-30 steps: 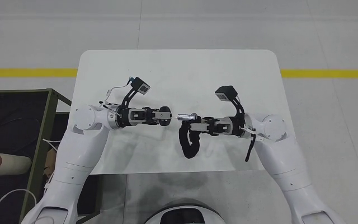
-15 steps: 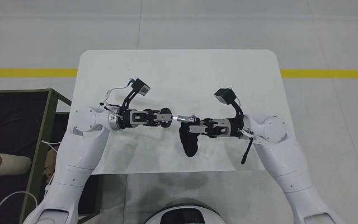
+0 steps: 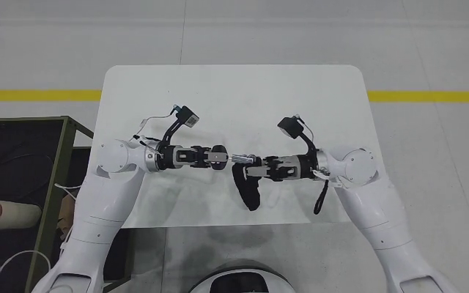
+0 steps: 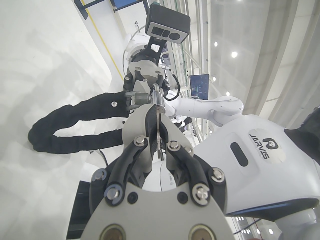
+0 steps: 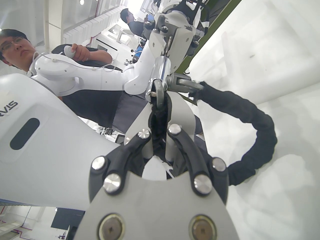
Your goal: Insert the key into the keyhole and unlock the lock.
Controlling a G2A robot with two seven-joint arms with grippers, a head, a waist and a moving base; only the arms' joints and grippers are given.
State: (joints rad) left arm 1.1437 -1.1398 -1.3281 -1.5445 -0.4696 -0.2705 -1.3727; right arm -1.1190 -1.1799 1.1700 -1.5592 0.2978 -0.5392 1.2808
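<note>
Gripping the key (image 4: 158, 128) edge-on in the left hand (image 3: 222, 155), closed tight on it. Clamping the lock (image 5: 162, 68) by its black cable, beside the metal body, in the right hand (image 3: 257, 162), shut likewise, above the desk (image 3: 308, 95). Touching the body's left end with the key tip; cannot tell how deep. Trailing the black cable loop (image 3: 249, 192) toward the near edge.

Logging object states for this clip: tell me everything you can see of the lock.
The lock is a cable lock: a shiny metal cylinder joined to a cable sleeved in black fabric that bends into a loop. The right gripper is shut on the sleeved cable by the cylinder's end, holding it roughly level above the table, loop drooping toward it. The key, in the left gripper, meets the opposite end; whether it is inside cannot be told.
</note>
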